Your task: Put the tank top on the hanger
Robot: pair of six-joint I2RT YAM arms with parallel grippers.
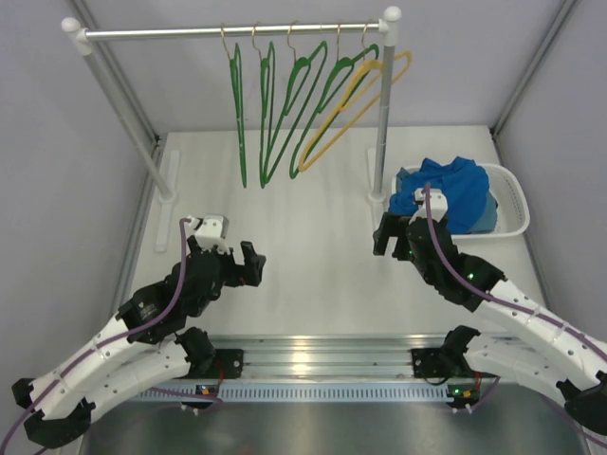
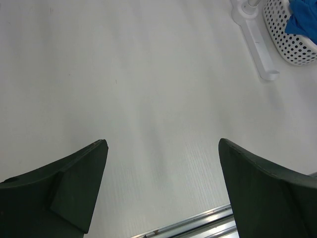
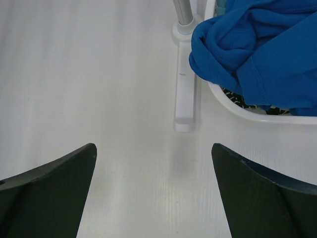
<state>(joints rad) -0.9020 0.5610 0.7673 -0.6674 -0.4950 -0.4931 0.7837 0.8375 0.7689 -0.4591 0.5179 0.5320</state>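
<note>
White counter (image 1: 313,284), grey panels around it. Lower left, the left fingers (image 1: 250,266) gape wide and empty over bare counter. Centre right, the right fingers (image 1: 387,237) are equally wide and empty, just beside the white basket (image 1: 513,194) where the tank top (image 1: 453,192) lies heaped. At the top, green hangers (image 1: 285,104) hang on the rail (image 1: 171,33).

Lab test cell, grey panel walls (image 1: 57,171), aluminium rail (image 1: 322,355)

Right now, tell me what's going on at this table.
Nothing is held yet. Both arms hover over the table with jaws open: the left gripper above bare surface, the right gripper near the white basket, where the blue tank top lies bunched. The green hangers hang on the rail, untouched.
</note>
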